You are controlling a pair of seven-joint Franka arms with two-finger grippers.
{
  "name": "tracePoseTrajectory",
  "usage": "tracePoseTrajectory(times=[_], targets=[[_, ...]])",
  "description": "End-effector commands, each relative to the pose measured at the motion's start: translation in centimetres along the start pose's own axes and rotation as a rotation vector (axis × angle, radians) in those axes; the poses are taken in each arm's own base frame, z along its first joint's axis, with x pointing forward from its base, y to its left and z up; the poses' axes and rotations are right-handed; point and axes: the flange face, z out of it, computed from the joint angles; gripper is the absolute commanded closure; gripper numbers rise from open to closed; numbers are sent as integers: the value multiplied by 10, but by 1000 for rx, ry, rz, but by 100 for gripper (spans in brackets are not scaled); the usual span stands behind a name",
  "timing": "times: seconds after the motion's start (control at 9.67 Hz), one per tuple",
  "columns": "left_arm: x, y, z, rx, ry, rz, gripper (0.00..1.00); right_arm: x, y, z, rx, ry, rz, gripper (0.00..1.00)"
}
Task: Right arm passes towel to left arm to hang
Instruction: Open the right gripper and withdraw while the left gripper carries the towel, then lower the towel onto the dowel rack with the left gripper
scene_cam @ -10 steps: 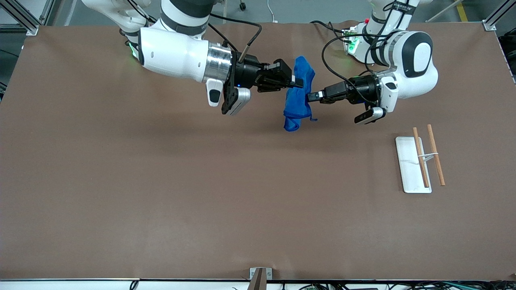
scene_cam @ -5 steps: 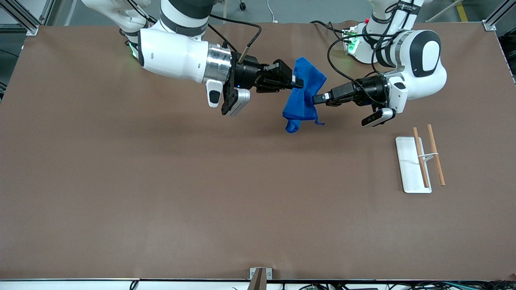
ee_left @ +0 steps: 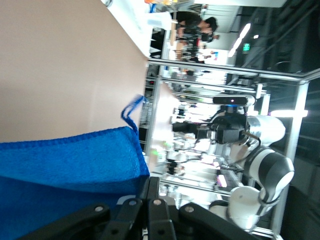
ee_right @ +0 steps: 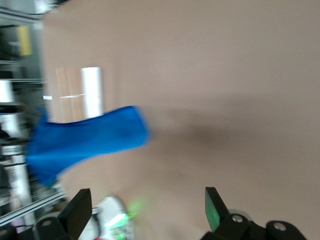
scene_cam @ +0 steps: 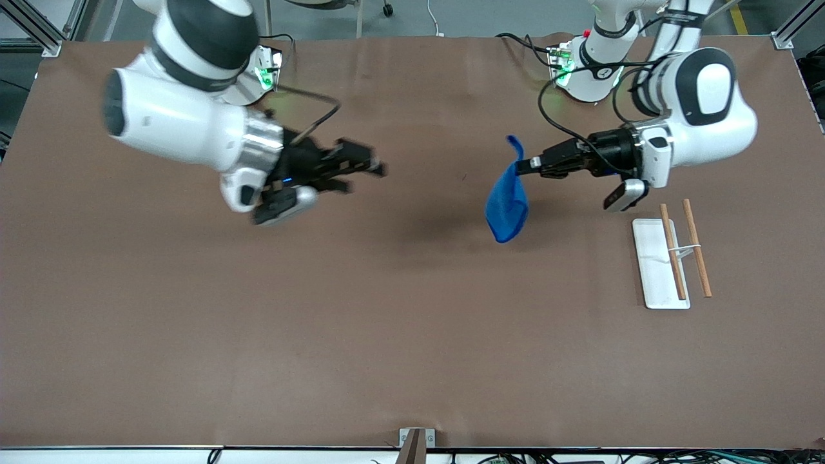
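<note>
The blue towel [scene_cam: 507, 203] hangs in the air from my left gripper [scene_cam: 523, 167], which is shut on its upper edge, over the table toward the left arm's end. The left wrist view shows the towel [ee_left: 65, 165] pinched between the closed fingers [ee_left: 156, 187]. My right gripper [scene_cam: 377, 167] is open and empty, over the table toward the right arm's end. The right wrist view shows its spread fingertips [ee_right: 80, 207] and the towel [ee_right: 85, 140] farther off.
A rack with two wooden rods [scene_cam: 684, 250] on a white base [scene_cam: 651, 264] stands toward the left arm's end, nearer the front camera than the left gripper. The right arm [ee_left: 250, 165] shows far off in the left wrist view.
The right gripper has let go of the towel and pulled away toward its own end. The left gripper has carried the towel toward the rack; the towel now hangs from it alone.
</note>
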Motion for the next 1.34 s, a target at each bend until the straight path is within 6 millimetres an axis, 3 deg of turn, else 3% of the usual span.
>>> tracePoseTrajectory(times=[0.0,0.21,0.31,0.52,0.72,0.83,1.03,1.14,1.24], targets=[[18,-13,-33,181,-20,25,100,8,66,-39,-262,83,45,0],[34,-11,-96,301,-17,75,100,26,130,-82,-384,149,117,0],[47,-12,-134,374,-13,92,100,25,152,-109,-463,188,143,0],[73,-17,-180,521,-24,119,100,16,190,-164,-500,245,220,0],[103,-33,-228,674,4,110,100,-1,214,-207,-543,229,211,0],[120,-43,-236,712,14,93,100,-10,229,-225,-545,236,236,0],[136,-69,-298,759,111,44,100,-35,256,-252,-541,165,301,0],[139,-87,-319,782,140,32,100,-40,255,-270,-536,176,273,0],[136,-99,-341,799,167,25,100,-43,252,-270,-537,162,276,0]])
